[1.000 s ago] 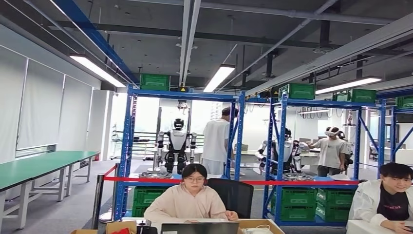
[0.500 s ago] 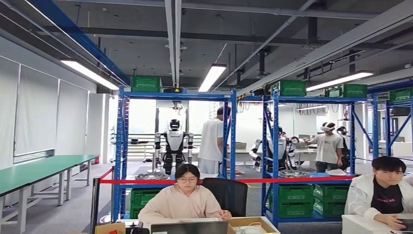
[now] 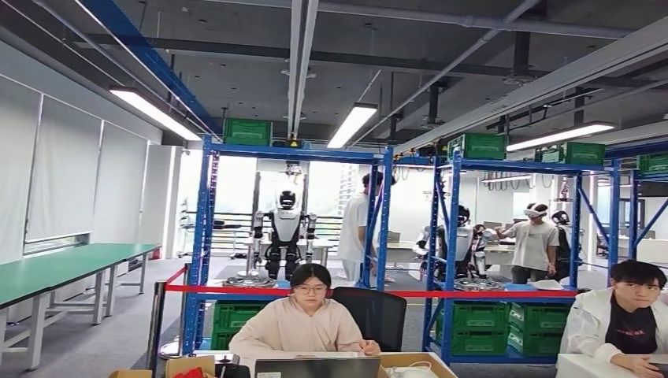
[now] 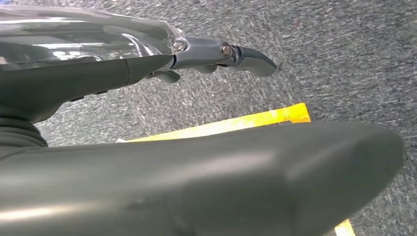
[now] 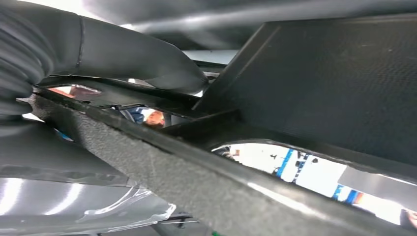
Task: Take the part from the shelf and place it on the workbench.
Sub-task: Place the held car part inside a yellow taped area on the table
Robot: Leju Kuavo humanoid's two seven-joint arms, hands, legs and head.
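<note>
The right hand (image 5: 98,64) grips a rough, flat black part (image 5: 305,88), apparently cast; the left hand (image 4: 216,51) hangs apart over grey carpet (image 4: 344,59).

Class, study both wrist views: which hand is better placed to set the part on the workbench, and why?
Right. The right hand appears to grip the dark part; the left hand hangs empty over the floor.

right hand (image 5: 98,73) gripping a dark, rough-textured part (image 5: 206,162), thumb lying over its bar | part's flat panel (image 5: 334,88) filling much of view | blue shelving (image 5: 285,162) showing through its opening
</note>
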